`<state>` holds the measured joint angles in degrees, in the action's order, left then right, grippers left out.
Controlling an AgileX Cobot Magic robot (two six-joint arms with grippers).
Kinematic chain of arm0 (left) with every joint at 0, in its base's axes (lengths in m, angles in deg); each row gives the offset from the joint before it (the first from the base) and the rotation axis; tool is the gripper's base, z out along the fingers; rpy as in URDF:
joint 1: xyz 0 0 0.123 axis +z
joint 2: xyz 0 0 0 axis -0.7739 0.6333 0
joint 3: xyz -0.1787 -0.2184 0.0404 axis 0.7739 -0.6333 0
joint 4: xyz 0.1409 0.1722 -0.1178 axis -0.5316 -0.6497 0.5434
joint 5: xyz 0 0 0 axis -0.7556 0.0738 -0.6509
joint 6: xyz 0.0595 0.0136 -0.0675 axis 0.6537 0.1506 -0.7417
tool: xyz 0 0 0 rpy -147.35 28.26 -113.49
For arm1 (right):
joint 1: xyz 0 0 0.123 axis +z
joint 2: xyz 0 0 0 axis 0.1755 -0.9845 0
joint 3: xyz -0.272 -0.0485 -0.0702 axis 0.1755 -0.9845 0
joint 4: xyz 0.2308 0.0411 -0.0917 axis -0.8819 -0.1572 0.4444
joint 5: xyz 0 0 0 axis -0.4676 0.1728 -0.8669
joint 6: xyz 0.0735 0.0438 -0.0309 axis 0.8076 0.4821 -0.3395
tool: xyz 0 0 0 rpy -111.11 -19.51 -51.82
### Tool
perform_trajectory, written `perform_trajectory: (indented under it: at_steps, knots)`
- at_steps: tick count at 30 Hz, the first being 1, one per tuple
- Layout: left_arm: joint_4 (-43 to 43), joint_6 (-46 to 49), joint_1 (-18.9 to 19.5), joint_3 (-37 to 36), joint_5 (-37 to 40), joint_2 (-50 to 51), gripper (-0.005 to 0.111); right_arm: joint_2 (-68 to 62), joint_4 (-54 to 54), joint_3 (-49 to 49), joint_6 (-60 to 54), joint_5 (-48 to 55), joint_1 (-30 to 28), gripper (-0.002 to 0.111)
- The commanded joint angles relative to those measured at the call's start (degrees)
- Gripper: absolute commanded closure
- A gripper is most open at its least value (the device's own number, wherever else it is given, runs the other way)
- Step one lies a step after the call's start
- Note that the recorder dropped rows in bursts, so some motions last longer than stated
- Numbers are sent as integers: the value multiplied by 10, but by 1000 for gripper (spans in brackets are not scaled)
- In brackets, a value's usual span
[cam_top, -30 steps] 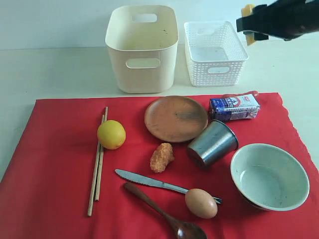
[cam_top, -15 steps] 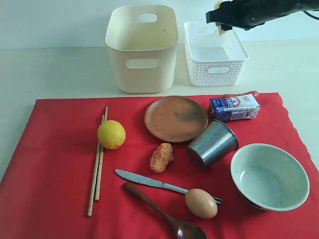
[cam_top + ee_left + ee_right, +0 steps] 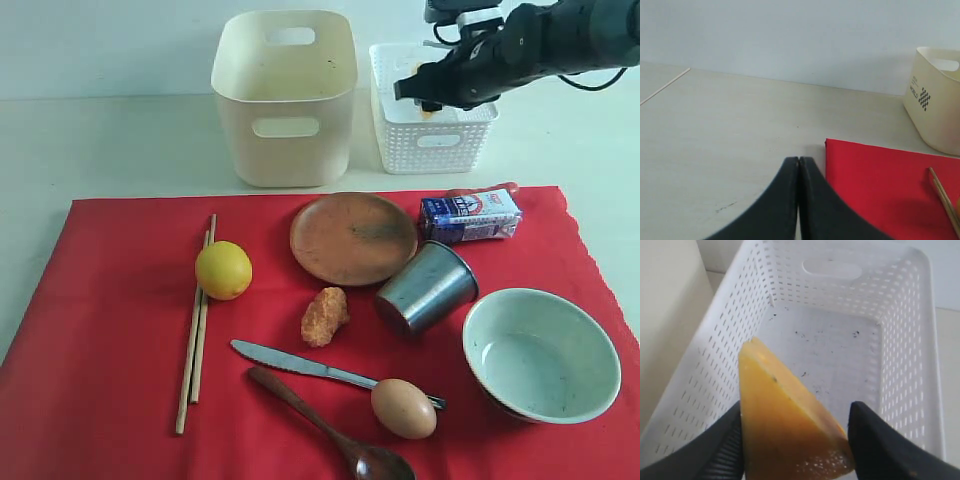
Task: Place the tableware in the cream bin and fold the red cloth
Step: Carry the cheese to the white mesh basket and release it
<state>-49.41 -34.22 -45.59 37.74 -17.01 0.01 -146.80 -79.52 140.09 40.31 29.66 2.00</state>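
On the table (image 3: 120, 140), tableware (image 3: 352, 238) was left outside the cream bin (image 3: 285, 150), the red cloth (image 3: 110, 330) unfolded, a cheese wedge (image 3: 785, 425) clamped by the right gripper (image 3: 796, 415), the left gripper (image 3: 799, 162) pinched closed.

We are holding our right hand (image 3: 418, 92) low over the white lattice basket (image 3: 434, 148), with only a sliver of the yellow cheese wedge (image 3: 428, 112) peeking out beneath it. The cream bin (image 3: 285, 150) is standing just beside the hand. Farther from the hand, the red cloth (image 3: 100, 330) is lying across the surface (image 3: 110, 140), carrying the carton (image 3: 470, 216) nearest the hand, then the plate (image 3: 352, 238), cup (image 3: 428, 288) and bowl (image 3: 540, 352).
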Motion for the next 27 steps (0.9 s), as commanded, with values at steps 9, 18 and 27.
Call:
perform_trajectory:
  at_steps: [9,18,27]
  knots:
    - [4,1,0,-2,-2,-4,104,5,-1,6,4,-22,2,32]
    - [4,1,0,-2,-2,-4,104,163,2,6,6,195,2,33]
    - [4,1,0,-2,-2,-4,104,266,-10,6,-49,399,6,33]
